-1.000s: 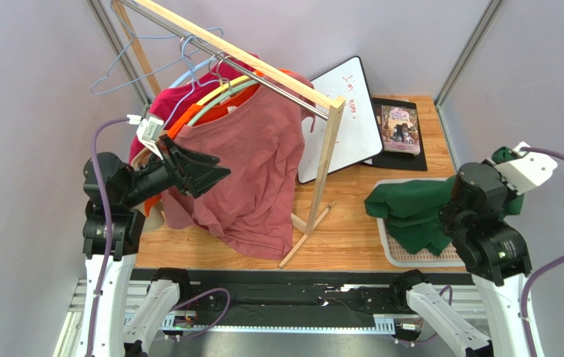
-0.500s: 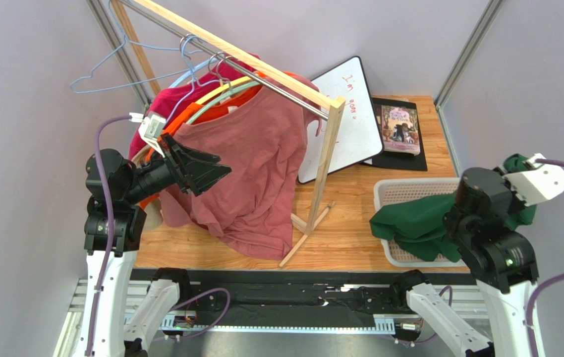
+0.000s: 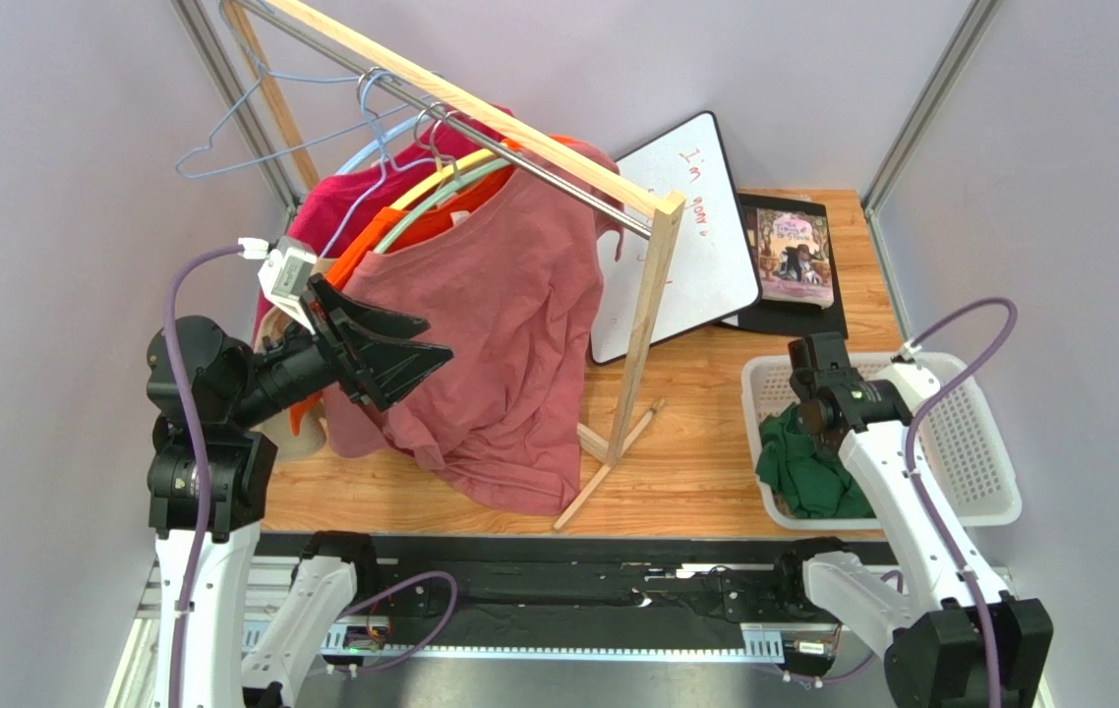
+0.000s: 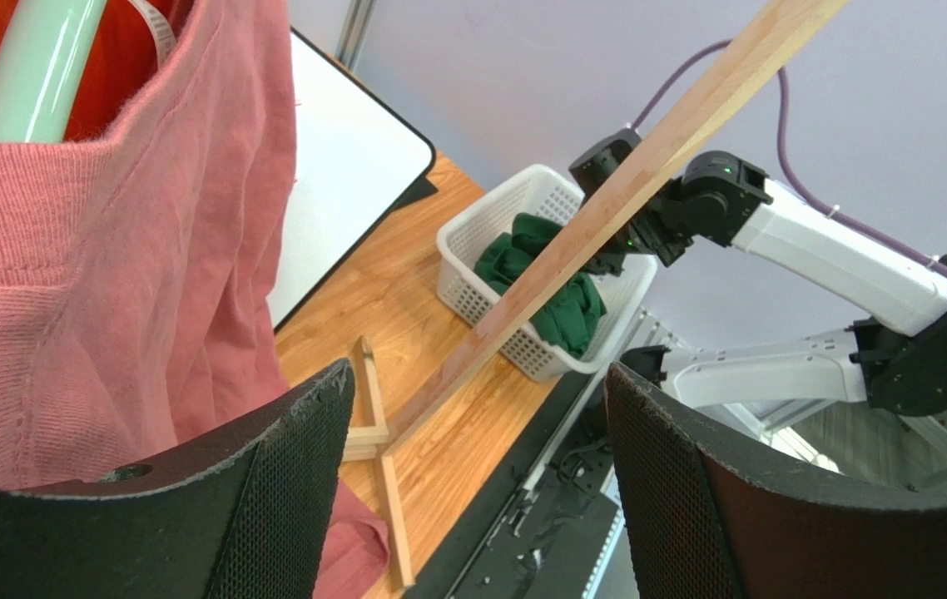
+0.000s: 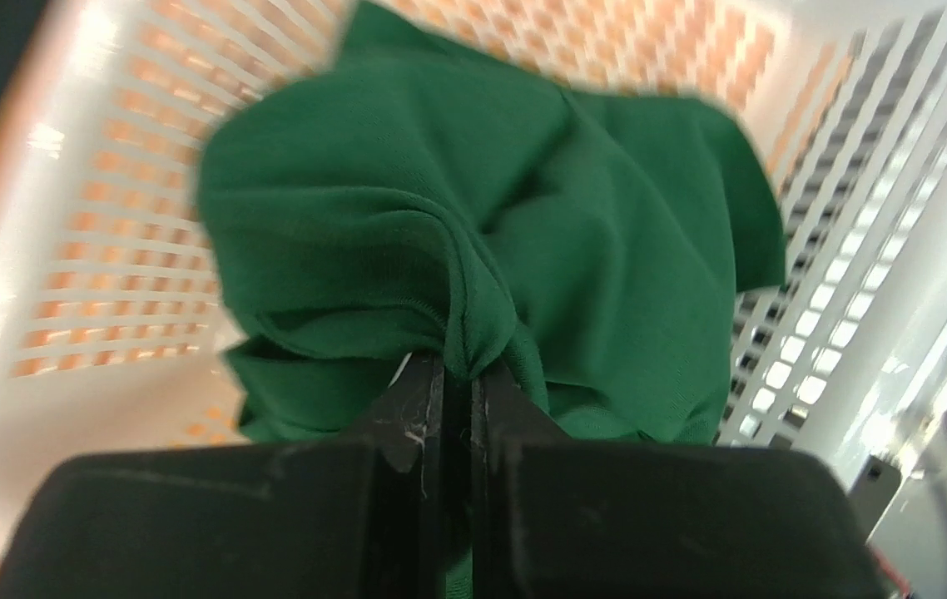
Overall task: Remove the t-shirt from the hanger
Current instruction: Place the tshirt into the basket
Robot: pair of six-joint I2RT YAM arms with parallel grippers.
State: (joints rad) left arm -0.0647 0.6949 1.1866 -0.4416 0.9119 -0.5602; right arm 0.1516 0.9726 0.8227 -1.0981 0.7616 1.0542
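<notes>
Right gripper [image 5: 447, 365] is reaching down into the white basket [image 3: 972, 443] at the right near corner of the table [image 3: 684, 465], fingers pressing together and pinching a raised fold of the green t-shirt [image 5: 504, 212]. Green t-shirt is lying bunched in the basket's near-left part, off any hanger, cloth bulging around the pinched fold. Left gripper [image 3: 411, 342] is hovering at the left side of the clothes rack, fingers standing wide apart, tips pointing toward the pink t-shirt [image 3: 514, 317]. In the left wrist view one finger is sitting just beside the pink cloth; whether it is touching cannot be told. Pink t-shirt is hanging on the mint hanger [image 3: 447, 199] and draping down in front of the rack toward the table. Mint hanger is hooking over the metal rail [image 3: 521, 126], with a yellow hanger [image 3: 425, 180] sitting just behind it. Behind those, an orange garment [image 3: 381, 236] and a magenta garment [image 3: 337, 207] are hanging on the same rail. A bare blue wire hanger [image 3: 248, 140] is hanging toward the rail's far left end. A whiteboard [image 3: 699, 221] is showing behind the rack's upright post [image 3: 650, 295], and a book [image 3: 795, 254] is lying just beside it at the far right of the table.
</notes>
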